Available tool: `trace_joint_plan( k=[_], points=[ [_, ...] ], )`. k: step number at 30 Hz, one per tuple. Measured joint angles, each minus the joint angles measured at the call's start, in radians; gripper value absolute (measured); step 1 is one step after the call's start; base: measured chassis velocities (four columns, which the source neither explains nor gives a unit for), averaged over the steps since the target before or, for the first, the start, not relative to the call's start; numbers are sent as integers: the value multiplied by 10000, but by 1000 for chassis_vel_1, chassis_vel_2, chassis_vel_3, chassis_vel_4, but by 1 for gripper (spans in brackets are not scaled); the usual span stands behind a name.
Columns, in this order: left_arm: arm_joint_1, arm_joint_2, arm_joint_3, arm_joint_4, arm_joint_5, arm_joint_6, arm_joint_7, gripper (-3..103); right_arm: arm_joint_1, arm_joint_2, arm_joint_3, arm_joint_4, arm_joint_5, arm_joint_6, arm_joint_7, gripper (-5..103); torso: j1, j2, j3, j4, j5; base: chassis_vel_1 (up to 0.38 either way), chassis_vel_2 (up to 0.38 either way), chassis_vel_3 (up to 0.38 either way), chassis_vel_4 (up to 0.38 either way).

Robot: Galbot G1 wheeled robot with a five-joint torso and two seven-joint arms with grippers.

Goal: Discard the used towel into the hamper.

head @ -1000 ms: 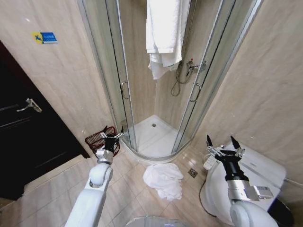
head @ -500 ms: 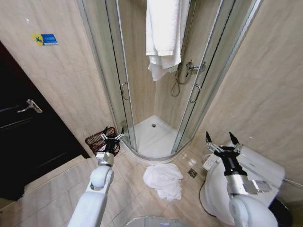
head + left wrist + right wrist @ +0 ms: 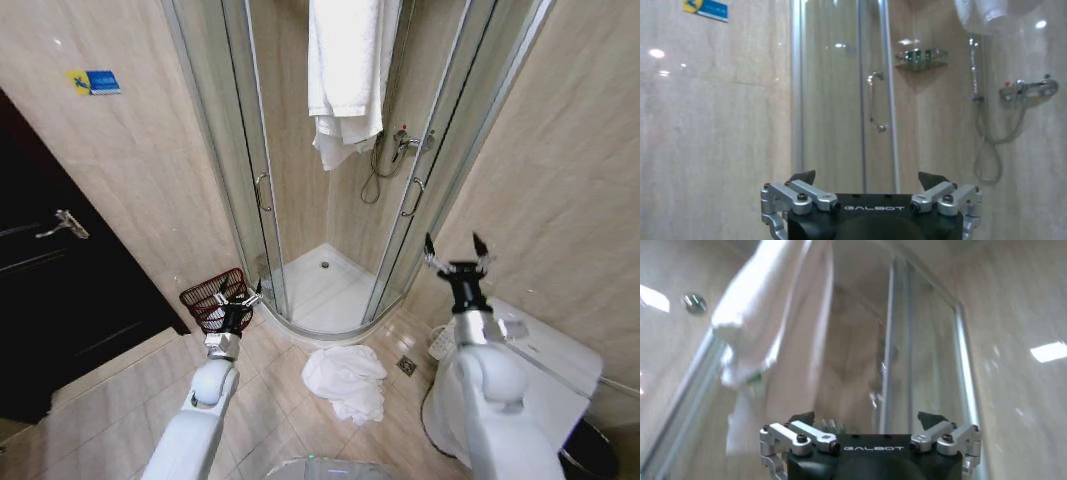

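Not begun: crumpled white towel [image 3: 346, 380] on tiled floor beside shower base, dark reddish-brown openwork hamper [image 3: 213, 298] at wall. Left gripper [image 3: 232, 299] and right gripper [image 3: 455, 253] both spread, empty.

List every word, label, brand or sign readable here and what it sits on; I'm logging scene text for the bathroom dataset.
"GALBOT": on the body of the left gripper, in the left wrist view.
"GALBOT": on the body of the right gripper, in the right wrist view.
Blue and yellow sign on the tiled wall beside the shower: its lettering is too small to read.
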Motion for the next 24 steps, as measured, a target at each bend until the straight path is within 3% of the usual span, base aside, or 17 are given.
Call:
trace_joint_plan(
  k=[2,4,6,11,12,14,17,22,24],
  points=[
    [22,-4,-38,-26,2,1,-20,100,217,-221,-81,-14,164,-21,63,100,-1,-2,-1,0,0,0,0,0,0],
    [105,-56,-192,-155,27,24,-93,100,1231,-1121,-422,-93,934,-141,249,100,-6,-11,-7,-1,1,0,0,0,0],
    [119,-82,-222,-160,43,29,-110,100,1511,-1295,-521,-128,1132,-195,279,100,-7,-13,-8,-3,2,0,0,0,0],
    [317,-360,-360,-168,252,30,-263,100,4615,-2377,-1879,-511,2652,-962,785,100,-13,-27,-15,0,-4,0,0,0,0],
    [317,-360,-360,-168,252,30,-263,100,4615,-2377,-1879,-511,2652,-962,785,100,-13,-27,-15,0,-4,0,0,0,0],
    [377,-409,-418,-232,295,34,-290,100,6210,-2784,-2907,-1046,3172,-1108,946,100,-14,-32,-17,-2,2,0,0,0,0],
    [382,-417,-452,-255,310,35,-301,100,6836,-2897,-3275,-1302,3324,-1080,957,100,-15,-34,-17,-1,2,0,0,0,0],
    [334,-437,-632,-359,263,57,-340,100,10551,-2975,-5377,-2731,4391,-867,971,100,-19,-41,-22,-1,-1,0,0,0,0],
    [322,-436,-644,-360,219,12,-354,100,11004,-2870,-5589,-2934,4382,-903,976,100,-20,-42,-22,-1,2,0,0,0,0]
  ],
)
